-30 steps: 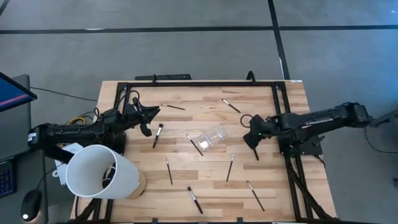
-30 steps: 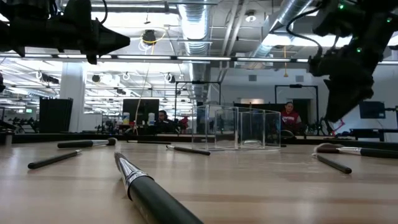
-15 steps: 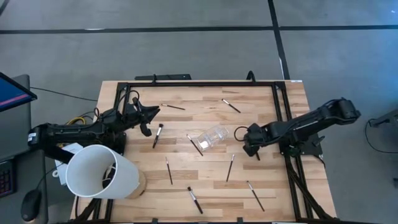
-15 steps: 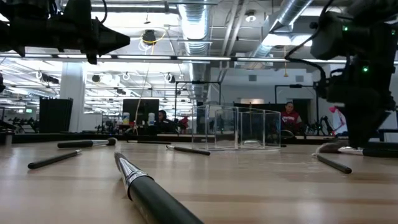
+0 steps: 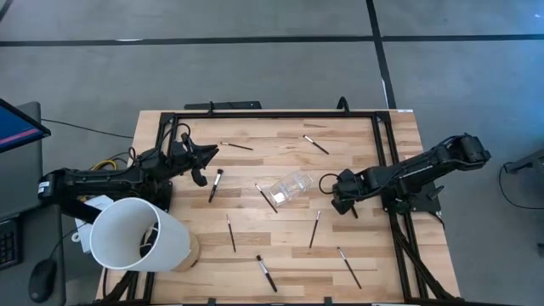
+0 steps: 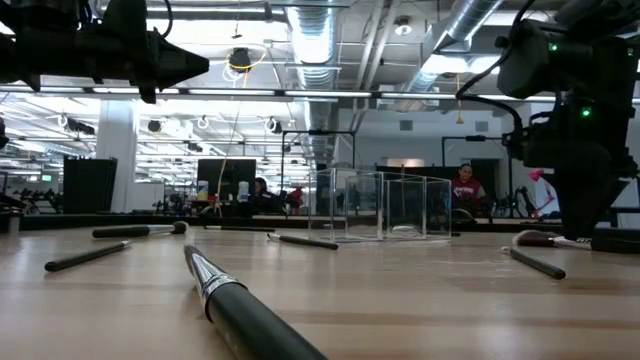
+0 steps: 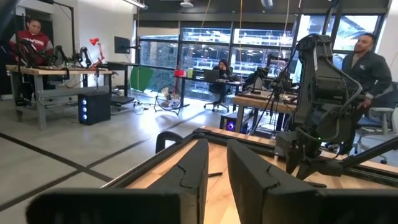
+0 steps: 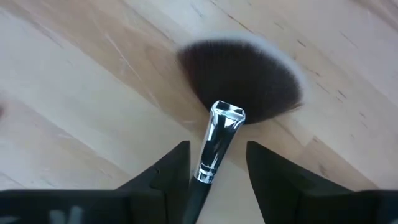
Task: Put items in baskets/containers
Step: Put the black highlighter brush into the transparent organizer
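Observation:
My right gripper (image 5: 342, 204) points down at the table's right side, open. Its two fingers stand on either side of a fan brush's silver ferrule (image 8: 217, 140) without touching it. The brush (image 6: 545, 240) lies flat on the wood, its dark bristles (image 8: 245, 78) spread beyond the fingertips. The clear box (image 5: 289, 187) stands at mid-table. Several other brushes and sticks lie scattered, such as one brush (image 5: 215, 184) and one stick (image 5: 314, 229). My left gripper (image 5: 204, 160) hovers level at the far left, a narrow gap between its fingers (image 7: 199, 168), holding nothing.
A big white cylinder (image 5: 136, 234) stands at the near left corner. A black frame (image 5: 272, 115) runs along the table's far and right edges. A thick brush handle (image 6: 250, 320) lies close to the low camera. People sit in the room beyond.
My right gripper has come down and toward the table's near edge, turning about its wrist, until it stood low over the fan brush; in the last half second it has kept still. The brush has shifted a little.

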`<state>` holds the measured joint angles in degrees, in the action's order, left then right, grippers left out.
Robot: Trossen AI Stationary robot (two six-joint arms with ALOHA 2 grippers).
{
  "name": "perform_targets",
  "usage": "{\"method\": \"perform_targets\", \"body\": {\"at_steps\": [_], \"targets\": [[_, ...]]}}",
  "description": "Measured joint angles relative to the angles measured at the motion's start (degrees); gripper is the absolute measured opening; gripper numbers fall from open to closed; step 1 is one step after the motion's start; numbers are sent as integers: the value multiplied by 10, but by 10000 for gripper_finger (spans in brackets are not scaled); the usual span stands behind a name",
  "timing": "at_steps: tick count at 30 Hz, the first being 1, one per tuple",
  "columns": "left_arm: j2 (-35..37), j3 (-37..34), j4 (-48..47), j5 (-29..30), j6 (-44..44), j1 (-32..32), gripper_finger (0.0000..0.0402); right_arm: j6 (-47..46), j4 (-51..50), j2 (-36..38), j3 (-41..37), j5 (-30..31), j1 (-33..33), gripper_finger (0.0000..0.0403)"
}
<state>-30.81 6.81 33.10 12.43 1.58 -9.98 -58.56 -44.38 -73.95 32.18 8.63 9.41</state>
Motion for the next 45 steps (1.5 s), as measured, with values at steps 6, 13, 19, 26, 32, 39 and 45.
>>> {"method": "perform_targets", "body": {"at_steps": [6,13,19,26,32,39,45], "targets": [[0,0,0,0,0,0,57,0,-6,-4,0,-2,0,125],[0,0,0,0,0,0,57,0,-13,-4,0,-12,0,113],[0,0,0,0,0,0,57,0,-7,-4,-12,-12,0,112],[0,0,0,0,0,0,57,0,-5,-4,-16,-12,-2,112],[0,0,0,0,0,0,57,0,-6,-4,-16,-9,-1,98],[0,0,0,0,2,0,57,1,-6,-4,-16,-10,0,60],[0,0,0,0,2,0,57,15,-6,-4,-16,-9,0,53]]}}
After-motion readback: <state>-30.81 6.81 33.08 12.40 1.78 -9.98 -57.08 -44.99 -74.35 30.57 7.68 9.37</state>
